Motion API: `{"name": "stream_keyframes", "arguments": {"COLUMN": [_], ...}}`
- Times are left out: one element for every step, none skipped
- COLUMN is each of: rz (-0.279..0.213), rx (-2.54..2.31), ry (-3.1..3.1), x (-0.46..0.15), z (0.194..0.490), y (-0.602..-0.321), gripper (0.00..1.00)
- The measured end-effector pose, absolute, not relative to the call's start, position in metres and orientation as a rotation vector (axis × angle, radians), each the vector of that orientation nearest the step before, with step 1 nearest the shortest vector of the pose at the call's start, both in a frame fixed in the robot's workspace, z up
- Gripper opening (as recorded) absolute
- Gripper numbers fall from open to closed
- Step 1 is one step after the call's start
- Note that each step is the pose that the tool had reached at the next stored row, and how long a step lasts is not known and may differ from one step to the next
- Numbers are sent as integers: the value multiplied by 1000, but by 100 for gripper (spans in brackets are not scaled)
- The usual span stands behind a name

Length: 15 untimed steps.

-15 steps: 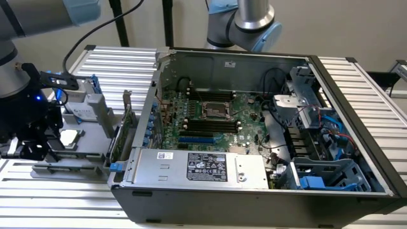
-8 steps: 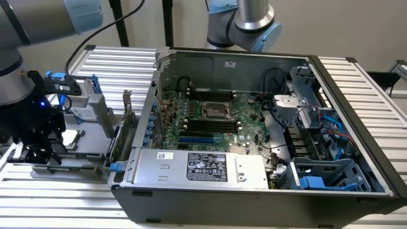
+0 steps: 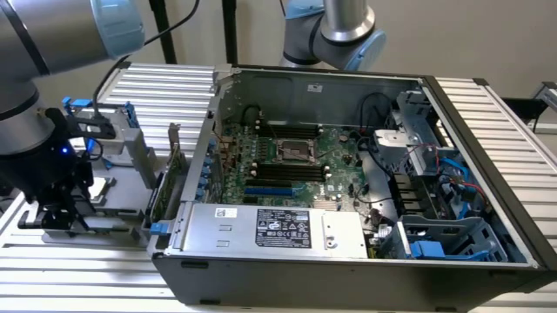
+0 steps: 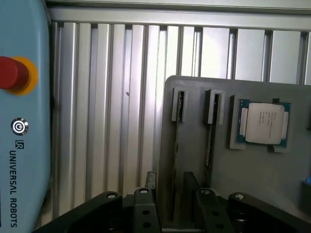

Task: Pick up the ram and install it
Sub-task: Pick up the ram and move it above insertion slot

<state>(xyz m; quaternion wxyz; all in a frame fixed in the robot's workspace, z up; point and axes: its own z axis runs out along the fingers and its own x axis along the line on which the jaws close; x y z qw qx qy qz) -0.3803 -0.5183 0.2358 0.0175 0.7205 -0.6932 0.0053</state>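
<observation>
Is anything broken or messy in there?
Nothing stands out. The ram stands on edge in its slot in the gray tray. The chip lies flat in its pocket beside it. The open gripper hangs over the slots. The case lies open, with nothing spilled.

The ribbed aluminium table (image 3: 165,85) bears an open computer case (image 3: 348,287), a grey tray (image 4: 262,179) and, seemingly, a pendant (image 4: 24,145).

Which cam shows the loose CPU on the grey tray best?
Wrist view: the CPU lies whole and unblocked, seen from above, on the grey tray. The exterior view gives a pale sliver beside the arm.
</observation>
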Motion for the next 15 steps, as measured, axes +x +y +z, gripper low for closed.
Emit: {"name": "stream_keyframes", "arguments": {"rz": [16, 16, 16, 16, 16, 17, 16, 17, 16, 17, 16, 16, 16, 16, 15], "rx": [2239, 2239, 2239, 2239, 2239, 2239, 2239, 2239, 2239, 2238, 2238, 2238, 2237, 2237, 2236], "ry": [-2154, -2154, -2154, -2154, -2154, -2154, -2154, -2154, -2154, -2155, -2155, -2156, -2156, -2157, -2158], "x": [-380, -380, -380, -380, -380, -380, -381, -381, -381, -381, -381, -381, -381, -382, -382], "z": [234, 232, 230, 228, 227, 225, 223, 221, 219, 217, 216, 214, 212, 210, 208], "y": [-518, -518, -518, -518, -518, -518, -518, -518, -518, -518, -518, -517, -517, -517, -516], "gripper": [36, 36, 36, 36, 36, 36, 36, 36, 36, 36, 36, 36, 36, 36, 36]}}
